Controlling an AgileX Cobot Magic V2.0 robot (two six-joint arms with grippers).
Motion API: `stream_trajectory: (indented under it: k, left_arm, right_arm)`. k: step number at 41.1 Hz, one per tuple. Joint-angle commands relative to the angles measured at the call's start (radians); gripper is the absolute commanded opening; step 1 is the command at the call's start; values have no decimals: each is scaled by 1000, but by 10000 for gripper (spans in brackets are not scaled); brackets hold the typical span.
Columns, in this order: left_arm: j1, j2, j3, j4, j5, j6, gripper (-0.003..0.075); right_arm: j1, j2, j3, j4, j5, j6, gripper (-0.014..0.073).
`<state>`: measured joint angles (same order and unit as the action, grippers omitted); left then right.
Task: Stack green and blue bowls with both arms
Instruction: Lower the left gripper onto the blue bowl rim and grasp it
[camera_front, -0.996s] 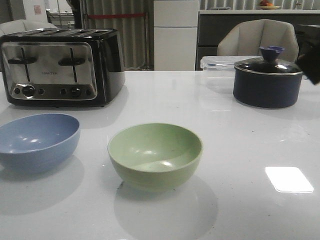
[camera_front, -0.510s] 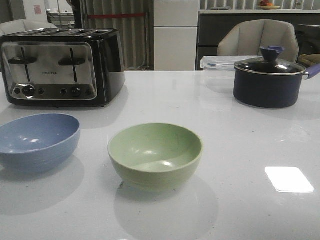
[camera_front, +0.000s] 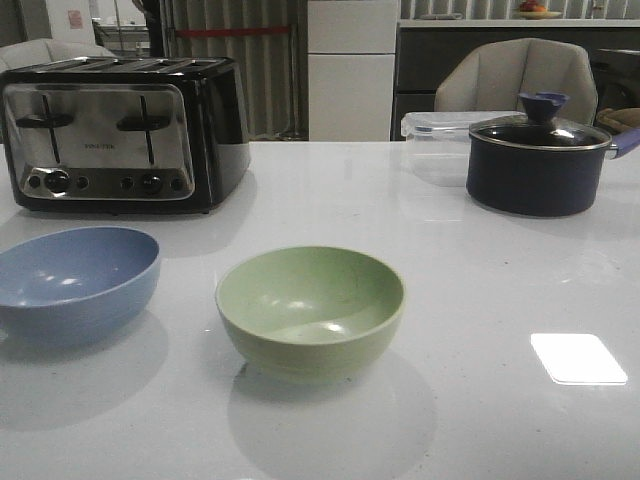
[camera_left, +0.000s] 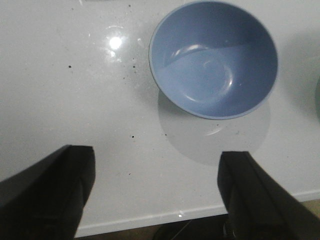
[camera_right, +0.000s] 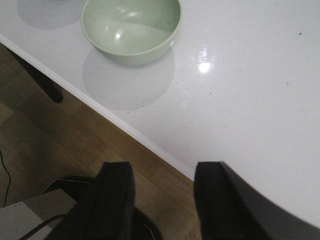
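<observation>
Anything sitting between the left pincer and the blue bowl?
No. In the left wrist view, only bare white tabletop separates the left pincer from the blue bowl.

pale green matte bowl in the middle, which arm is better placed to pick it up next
Right. The right hand is open with the pale green matte bowl in its wrist view, near the table edge. The left hand, also open, faces the dusty blue bowl instead.

Open table (camera_front: 470, 300) around green bowl (camera_front: 310, 310), blue bowl (camera_front: 75, 280) beside it (apart), toaster (camera_front: 120, 130) behind
</observation>
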<state>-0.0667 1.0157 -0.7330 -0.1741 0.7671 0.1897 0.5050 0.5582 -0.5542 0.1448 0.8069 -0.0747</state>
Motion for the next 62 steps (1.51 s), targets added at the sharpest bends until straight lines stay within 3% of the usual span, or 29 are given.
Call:
stream_trajectory:
  k: [1,27,30,40,49,62]
  left_arm:
    - [-7,85,-59,-17,-91,2,564]
    - [-7,662,-319,-63,-186,-1,559]
    - [-7,697,-338,-63,-186,-1,522]
    - [-7,718,-361,-131,-175,-1,265]
    - [-7,718,-366,-138,-163,-1,109]
    - [-8,697,-405,-141,-25,21,98]
  right_arm:
    - [-6,0,-26,2,-53,1,410]
    - [-6,0,-26,2,-53,1,410]
    - [-6,0,-26,2,-53,1,410]
    - [-6,0,-26,2,-53,1,410]
    - [-6,0,-26,2,-53,1,410]
    - [-6,0,-26,2,-53,1,410]
